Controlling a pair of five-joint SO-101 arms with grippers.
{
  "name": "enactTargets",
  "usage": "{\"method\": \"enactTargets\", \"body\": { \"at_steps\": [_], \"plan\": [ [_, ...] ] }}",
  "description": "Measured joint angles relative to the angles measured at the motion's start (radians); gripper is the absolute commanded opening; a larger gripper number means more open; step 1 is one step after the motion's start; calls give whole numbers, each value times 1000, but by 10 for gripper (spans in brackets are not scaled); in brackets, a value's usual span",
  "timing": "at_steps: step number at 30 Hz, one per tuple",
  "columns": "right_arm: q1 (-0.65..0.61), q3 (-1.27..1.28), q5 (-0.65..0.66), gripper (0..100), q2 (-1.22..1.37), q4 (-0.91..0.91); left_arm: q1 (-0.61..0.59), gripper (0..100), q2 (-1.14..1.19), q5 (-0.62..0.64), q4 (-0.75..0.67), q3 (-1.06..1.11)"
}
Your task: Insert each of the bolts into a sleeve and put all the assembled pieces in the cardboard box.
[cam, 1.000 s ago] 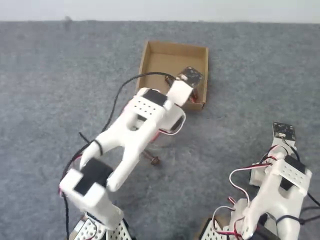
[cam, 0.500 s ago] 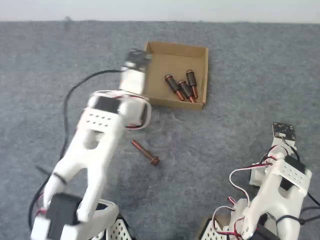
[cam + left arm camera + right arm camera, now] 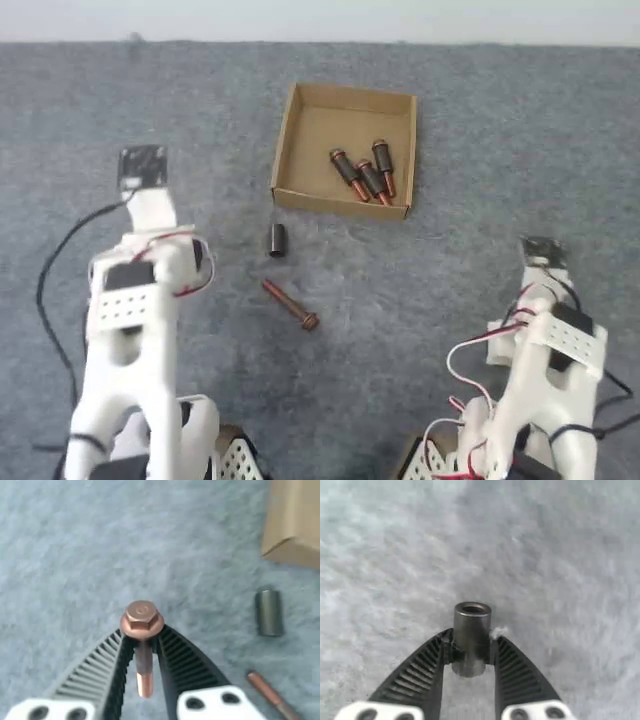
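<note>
In the left wrist view my left gripper (image 3: pixel 142 639) is shut on a copper bolt (image 3: pixel 142 621), hex head outward, above the grey carpet. My right gripper (image 3: pixel 471 642) is shut on a dark sleeve (image 3: pixel 472 627), its open bore facing the camera. The cardboard box (image 3: pixel 293 115) stands at the back middle with three assembled pieces (image 3: pixel 362 174) inside. On the carpet in front of the box lie a loose sleeve (image 3: pixel 278 240) and a loose bolt (image 3: pixel 290 304). The left wrist view also has that sleeve (image 3: pixel 269 613), that bolt (image 3: pixel 267 692) and the box corner (image 3: pixel 295 525).
The left arm (image 3: pixel 135 290) stands at the left of the table and the right arm (image 3: pixel 548 345) at the lower right. Grey carpet (image 3: pixel 470 230) lies open between them and to the right of the box.
The left arm has swung from over the box to the left, uncovering the three pieces in the box and the loose sleeve. The right arm has shifted slightly left.
</note>
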Motion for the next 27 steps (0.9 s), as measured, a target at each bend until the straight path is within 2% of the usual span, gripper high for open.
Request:
{"method": "enactTargets", "body": {
  "at_steps": [5,12,21,27],
  "plan": [
    [-132,0,0,7,0,-126,-20,43,-103,-3,-104,186],
    [-344,-35,0,7,0,-338,-21,41,-233,-3,-321,384],
    [-482,-57,0,9,0,-752,-21,41,-330,-5,-342,436],
    [-531,-57,0,9,0,-944,-21,41,-334,-5,-342,436]
  ]
}}
